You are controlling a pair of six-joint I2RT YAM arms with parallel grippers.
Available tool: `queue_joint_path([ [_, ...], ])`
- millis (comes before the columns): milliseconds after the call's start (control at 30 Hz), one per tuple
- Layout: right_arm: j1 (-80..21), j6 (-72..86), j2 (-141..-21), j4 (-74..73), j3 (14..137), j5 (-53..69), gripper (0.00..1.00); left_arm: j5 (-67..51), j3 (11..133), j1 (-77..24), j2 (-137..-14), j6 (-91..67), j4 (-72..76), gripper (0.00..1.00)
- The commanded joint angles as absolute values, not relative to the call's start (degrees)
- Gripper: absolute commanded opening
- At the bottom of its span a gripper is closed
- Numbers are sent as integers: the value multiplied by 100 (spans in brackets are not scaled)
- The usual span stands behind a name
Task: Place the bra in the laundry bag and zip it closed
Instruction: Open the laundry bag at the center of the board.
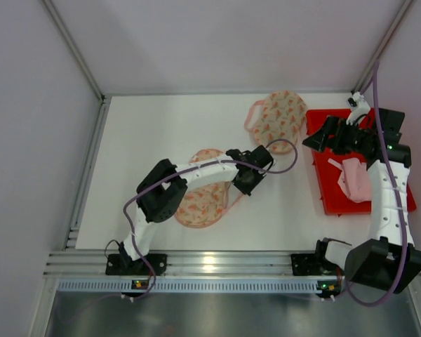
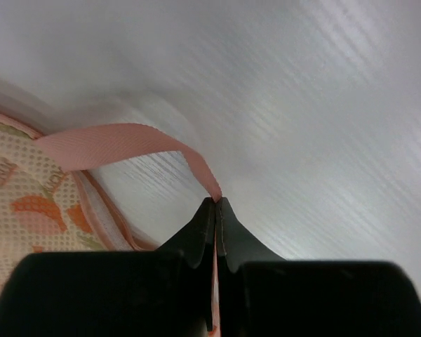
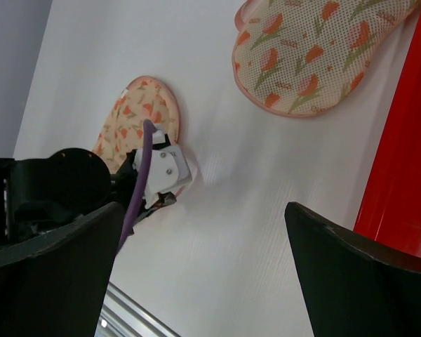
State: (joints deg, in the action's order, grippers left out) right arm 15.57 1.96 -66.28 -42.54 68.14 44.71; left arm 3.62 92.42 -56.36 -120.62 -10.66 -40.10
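**A:** Black fingers up close: what is the left gripper (image 2: 216, 210) doing?

**B:** It is clamped tight on a pink strap (image 2: 119, 144). In the wrist view the strap arcs off toward 10 o'clock and runs into the floral mesh laundry bag (image 2: 21, 203).

**A:** And seen from above?

**B:** That gripper sits near the middle of the white table (image 1: 161, 133). The laundry bag lies flat at its 8 o'clock, partly under the left arm (image 1: 196, 172).

**A:** What is the other floral thing?

**B:** A second floral mesh piece (image 1: 277, 119) lies at 1 o'clock from the left gripper, near the table's far edge. I cannot tell whether it is joined to the bag.

**A:** Where is the bra?

**B:** The bra (image 1: 356, 179), pale pink and crumpled, lies in the red tray (image 1: 319, 123) at the table's 3 o'clock side, well apart from the laundry bag.

**A:** And the right gripper?

**B:** The right gripper (image 3: 203, 210) has its fingers spread wide with nothing between them. It hangs over the far part of the tray, at about 11 o'clock from the bra.

**A:** Is the bag's zip open or closed?

**B:** I cannot tell from these views.
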Motion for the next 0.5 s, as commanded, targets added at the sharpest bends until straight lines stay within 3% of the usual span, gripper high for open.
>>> queue_joint_path([
  [0, 1670, 61, -6706, -4078, 6847, 4605, 99, 53, 9983, -5511, -11436, -731, -4025, 0],
  [267, 1670, -491, -7074, -4095, 6540, 4947, 99, -430, 10310, -5020, -10031, -484, -4113, 0],
  [467, 1600, -615, -7356, -4272, 6372, 5317, 99, -2345, 9309, -3544, -8957, -431, -4140, 0],
])
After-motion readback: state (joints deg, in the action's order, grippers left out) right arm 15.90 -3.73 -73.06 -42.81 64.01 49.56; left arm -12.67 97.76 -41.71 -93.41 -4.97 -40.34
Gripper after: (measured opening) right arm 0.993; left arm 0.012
